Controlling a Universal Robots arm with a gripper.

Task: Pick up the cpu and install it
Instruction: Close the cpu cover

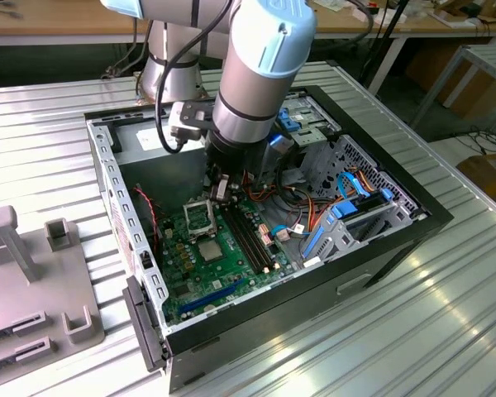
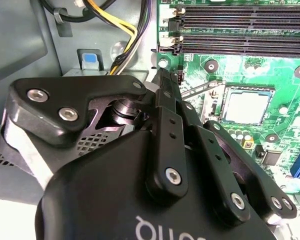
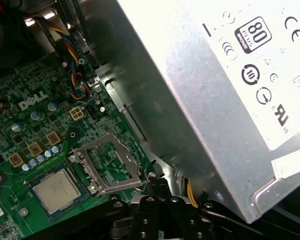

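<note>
In the second wrist view the black gripper looms closest, its fingers drawn together on nothing, tips just off the motherboard's edge — the cpu lies flat on the board, apart from it. In the first wrist view the cpu sits beside the hinged-up socket frame, the power supply alongside. In the exterior view the arm reaches into the open computer case — the cpu rests mid-board.

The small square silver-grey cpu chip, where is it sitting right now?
The small square silver-grey cpu chip lies flat on the green motherboard inside the open black computer case, right beside the open metal socket frame in the first wrist view, apart from the black gripper.
</note>
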